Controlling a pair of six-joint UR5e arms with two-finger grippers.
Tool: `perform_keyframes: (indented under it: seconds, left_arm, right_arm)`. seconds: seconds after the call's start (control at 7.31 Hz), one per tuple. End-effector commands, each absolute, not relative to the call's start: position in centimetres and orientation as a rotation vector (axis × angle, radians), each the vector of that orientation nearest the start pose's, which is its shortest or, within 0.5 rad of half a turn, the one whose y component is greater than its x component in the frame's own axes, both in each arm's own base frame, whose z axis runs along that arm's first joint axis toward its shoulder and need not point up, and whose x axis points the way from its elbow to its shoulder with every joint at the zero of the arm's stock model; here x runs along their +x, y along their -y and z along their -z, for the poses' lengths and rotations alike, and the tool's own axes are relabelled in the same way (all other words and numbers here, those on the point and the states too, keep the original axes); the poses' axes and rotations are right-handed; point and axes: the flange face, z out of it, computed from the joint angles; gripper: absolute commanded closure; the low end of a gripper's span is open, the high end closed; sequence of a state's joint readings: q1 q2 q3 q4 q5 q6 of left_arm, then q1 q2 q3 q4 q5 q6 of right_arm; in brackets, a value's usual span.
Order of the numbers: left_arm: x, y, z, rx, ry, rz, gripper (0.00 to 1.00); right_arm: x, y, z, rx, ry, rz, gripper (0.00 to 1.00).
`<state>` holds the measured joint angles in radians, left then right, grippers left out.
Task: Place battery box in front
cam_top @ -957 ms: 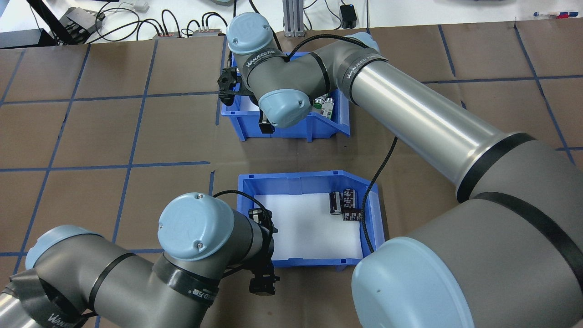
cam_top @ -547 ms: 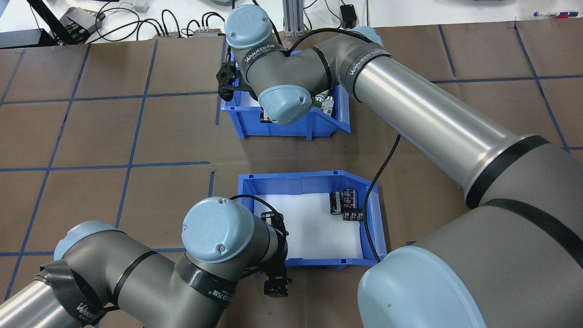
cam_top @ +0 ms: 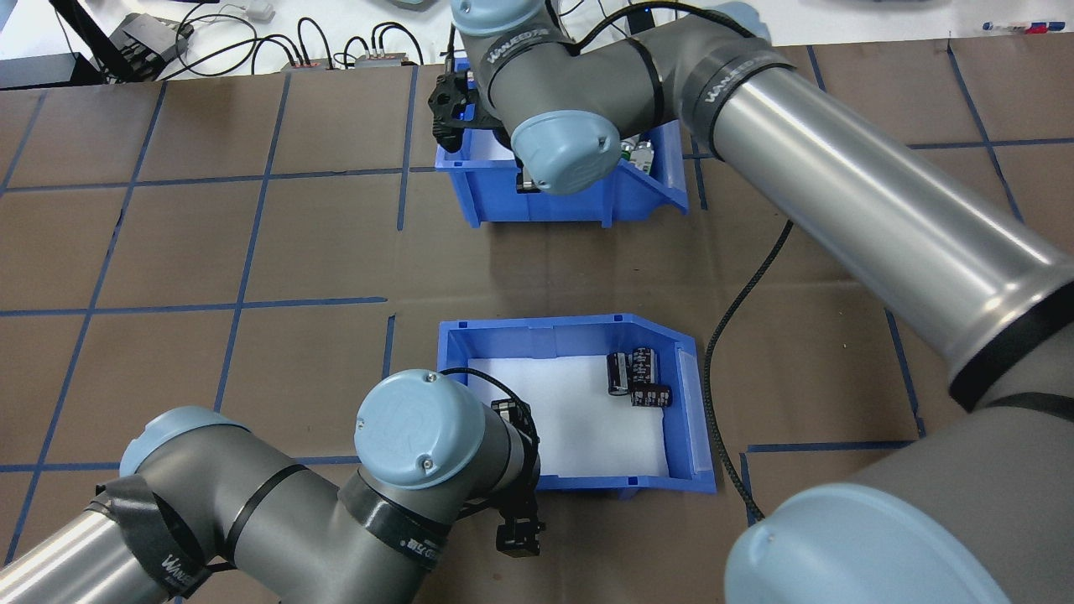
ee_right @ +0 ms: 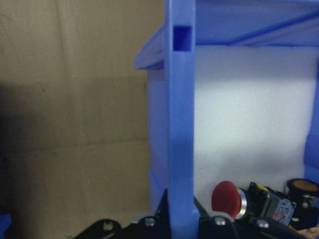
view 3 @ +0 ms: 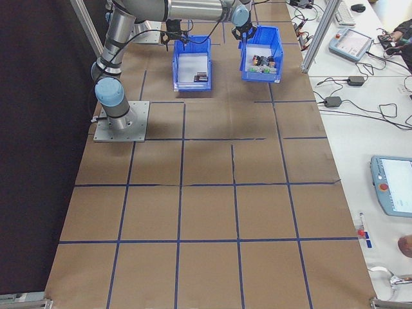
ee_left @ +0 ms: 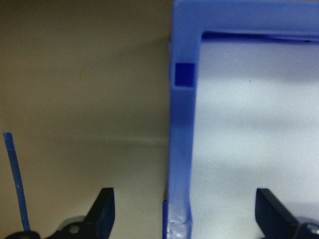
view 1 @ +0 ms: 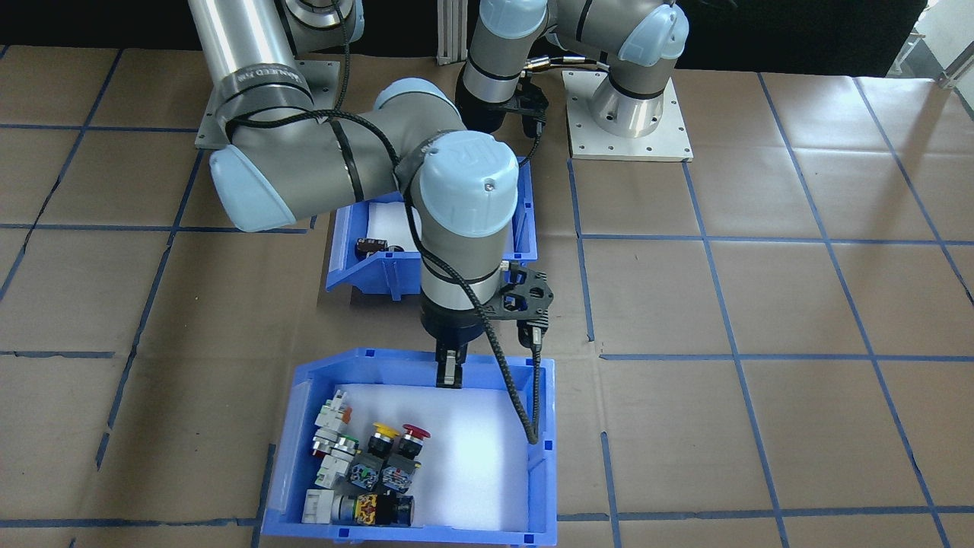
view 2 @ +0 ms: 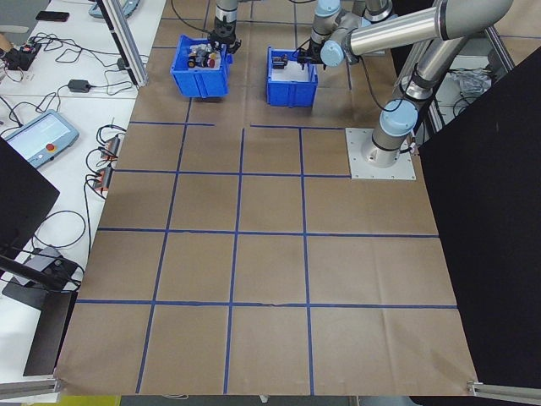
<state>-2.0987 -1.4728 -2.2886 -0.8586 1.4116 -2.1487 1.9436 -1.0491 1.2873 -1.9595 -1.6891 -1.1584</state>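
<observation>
The battery box (cam_top: 537, 340) sits on the brown table (cam_top: 168, 252) on the robot's side, its white floor bare except for a few dark cells (cam_top: 638, 379) at the sloped end; the left arm's wrist hides its near left corner in the overhead view, and in the front-facing view the right arm covers most of it. The left gripper (ee_left: 182, 209) stands over the box's side wall, one finger outside and one inside, spread wide and clear of the plastic. Beyond it, on the far side of the table, the switch bin (view 1: 540, 426) holds red and yellow push buttons (view 1: 384, 445). The right gripper (ee_right: 182, 216) is clamped narrowly on that bin's wall, fingers pressed to both faces; the overhead view hides only part of this grip behind the wrist.
</observation>
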Motion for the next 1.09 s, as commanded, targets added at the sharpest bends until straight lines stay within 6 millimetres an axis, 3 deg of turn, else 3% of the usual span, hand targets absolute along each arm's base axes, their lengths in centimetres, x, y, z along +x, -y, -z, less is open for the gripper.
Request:
perform_keyframes:
  seconds: [0.0, 0.14, 0.27, 0.55, 0.68, 0.82, 0.96]
  left_arm:
    - [-33.6, 25.6, -25.7, -2.338, -2.275, -0.215, 0.1]
    - [-33.6, 25.6, -25.7, -2.341, -2.281, -0.215, 0.22]
    - [-33.8, 25.4, -25.6, -2.335, -2.282, -0.217, 0.31]
    - [-34.3, 25.6, -25.8, -2.361, -2.318, -0.222, 0.65]
    - [-34.8, 26.1, -25.8, -2.387, -2.376, -0.205, 0.88]
    - [-34.9, 26.4, -25.8, -2.402, -2.425, -0.185, 1.0]
    - [-34.7, 26.6, -27.3, -2.368, -2.497, -0.148, 1.0]
  right_arm:
    - [27.9, 62.9, -39.0, -2.341, -2.373, 0.122, 0.99]
    - [23.8, 62.4, -39.9, -2.379, -2.344, 0.106, 0.99]
    - [17.9, 61.3, -40.4, -2.406, -2.314, 0.076, 1.0]
    - [6.7, 58.3, -40.3, -2.383, -2.291, 0.083, 1.0]
    - [3.5, 56.8, -40.3, -2.398, -2.263, 0.099, 1.0]
    - [0.8, 55.2, -39.9, -2.422, -2.225, 0.087, 1.0]
    - [-1.5, 53.2, -39.4, -2.389, -2.221, 0.114, 1.0]
